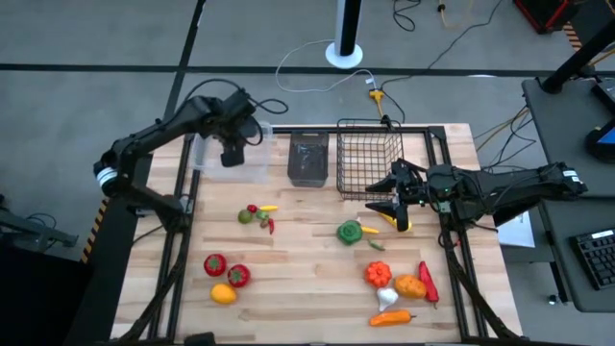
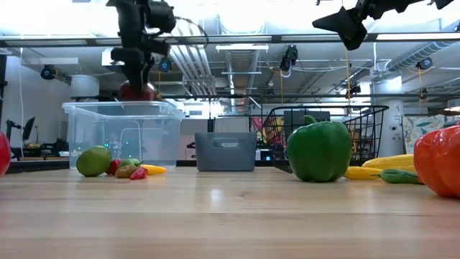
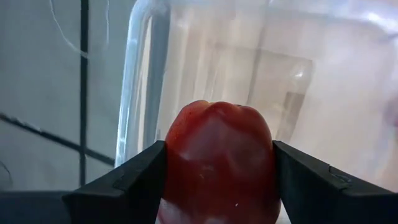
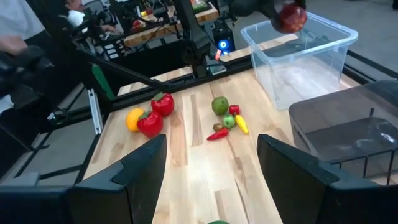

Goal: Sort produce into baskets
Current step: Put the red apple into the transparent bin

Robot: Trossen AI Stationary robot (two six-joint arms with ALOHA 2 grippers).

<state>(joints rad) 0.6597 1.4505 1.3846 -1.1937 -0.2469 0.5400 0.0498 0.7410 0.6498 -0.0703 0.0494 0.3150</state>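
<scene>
Two arms are up off the table as we see it. Our left gripper (image 3: 217, 180) hangs over the clear tub (image 1: 255, 154) at about eleven o'clock on the tabletop, its jaws pinching a red apple (image 3: 217, 158) just above the tub's open top. Our right gripper (image 4: 211, 180) hovers by the wire basket (image 1: 368, 159) at roughly two o'clock, jaws spread and holding nothing. A green pepper (image 1: 350, 232) lies near the middle; more produce sits scattered toward six o'clock.
</scene>
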